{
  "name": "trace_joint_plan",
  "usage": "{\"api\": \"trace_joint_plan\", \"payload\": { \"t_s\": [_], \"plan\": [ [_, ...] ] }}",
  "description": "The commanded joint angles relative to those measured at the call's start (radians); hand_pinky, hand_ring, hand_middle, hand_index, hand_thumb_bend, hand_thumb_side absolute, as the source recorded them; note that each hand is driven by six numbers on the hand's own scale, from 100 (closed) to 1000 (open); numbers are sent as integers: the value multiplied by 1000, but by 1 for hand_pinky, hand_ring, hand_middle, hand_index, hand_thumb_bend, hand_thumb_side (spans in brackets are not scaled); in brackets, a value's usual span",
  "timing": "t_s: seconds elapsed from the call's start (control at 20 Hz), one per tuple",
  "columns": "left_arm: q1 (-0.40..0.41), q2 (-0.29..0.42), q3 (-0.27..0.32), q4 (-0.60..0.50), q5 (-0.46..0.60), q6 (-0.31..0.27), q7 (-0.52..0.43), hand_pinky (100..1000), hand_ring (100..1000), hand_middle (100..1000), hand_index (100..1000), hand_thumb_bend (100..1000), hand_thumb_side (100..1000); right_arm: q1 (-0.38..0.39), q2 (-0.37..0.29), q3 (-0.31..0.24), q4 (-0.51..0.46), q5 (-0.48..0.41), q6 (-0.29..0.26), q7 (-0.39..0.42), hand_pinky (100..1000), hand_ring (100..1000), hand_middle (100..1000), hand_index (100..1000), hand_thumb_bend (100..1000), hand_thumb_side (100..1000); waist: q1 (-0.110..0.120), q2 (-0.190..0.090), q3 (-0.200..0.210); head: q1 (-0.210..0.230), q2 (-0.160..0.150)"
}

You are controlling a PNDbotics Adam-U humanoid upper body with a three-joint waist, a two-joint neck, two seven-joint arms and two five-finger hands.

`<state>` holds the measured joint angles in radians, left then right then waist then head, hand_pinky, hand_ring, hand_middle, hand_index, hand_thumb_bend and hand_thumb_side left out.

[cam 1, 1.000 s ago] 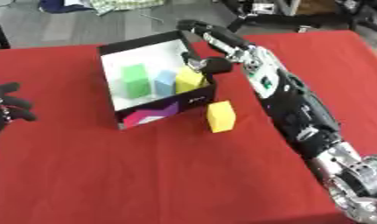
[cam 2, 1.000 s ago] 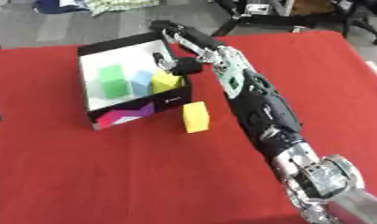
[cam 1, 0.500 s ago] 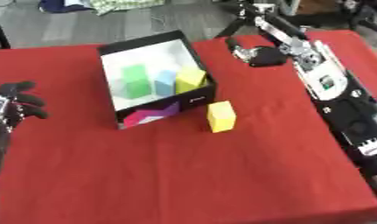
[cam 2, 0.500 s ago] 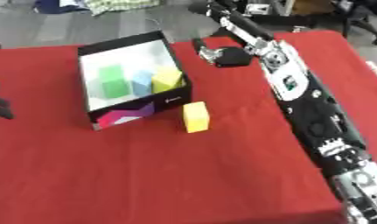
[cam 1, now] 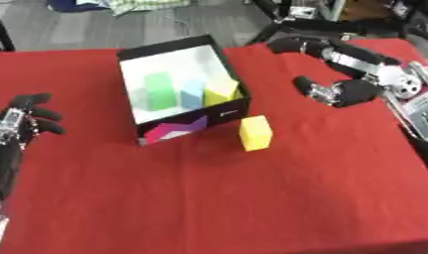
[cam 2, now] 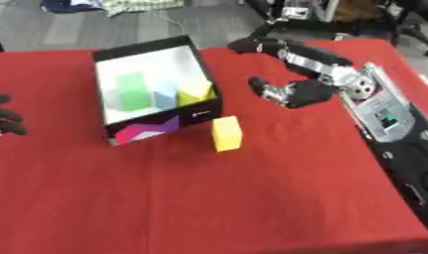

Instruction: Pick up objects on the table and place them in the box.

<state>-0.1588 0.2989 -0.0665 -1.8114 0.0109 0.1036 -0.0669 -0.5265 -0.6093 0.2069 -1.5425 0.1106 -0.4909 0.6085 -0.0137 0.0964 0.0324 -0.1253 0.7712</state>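
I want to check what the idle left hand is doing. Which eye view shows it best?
The left eye view: the left hand shows with its wrist at the table's left edge, dark fingers spread and relaxed, holding nothing. The right eye view catches only a few fingertips cut off at its left border.

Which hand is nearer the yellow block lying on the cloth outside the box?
Right. The right hand hovers up and to the right of the yellow block; the left hand sits far off at the left edge.

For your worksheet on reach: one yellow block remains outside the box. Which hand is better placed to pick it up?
Probably the right hand: it hangs nearer the yellow block. The left hand rests by the table's left edge, beyond the box.
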Motion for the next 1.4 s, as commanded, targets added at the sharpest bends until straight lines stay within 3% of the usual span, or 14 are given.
{"api": "trace_joint_plan", "payload": {
  "t_s": [0.05,0.15,0.4,1.4],
  "plan": [
    [-6,17,8,-9,-3,-2,0,796,534,554,835,148,948,-9,-42,19,-12,1,-15,54,1000,969,968,1000,100,826,-11,-15,1,-7,-1],
    [-6,15,8,-8,-4,-2,0,796,534,553,834,148,948,-9,-49,46,3,10,-28,86,1000,970,968,1000,100,870,-12,-15,2,-12,-1],
    [-7,14,6,-9,-4,-3,-2,796,534,551,835,147,950,-20,-44,105,39,47,-67,154,1000,974,971,1000,100,884,-11,-14,8,-15,-1],
    [-9,6,6,-10,-2,-1,-1,796,535,550,834,147,949,-81,63,135,244,182,-122,138,1000,964,964,1000,100,950,0,-12,14,-11,-1]
  ]
}}
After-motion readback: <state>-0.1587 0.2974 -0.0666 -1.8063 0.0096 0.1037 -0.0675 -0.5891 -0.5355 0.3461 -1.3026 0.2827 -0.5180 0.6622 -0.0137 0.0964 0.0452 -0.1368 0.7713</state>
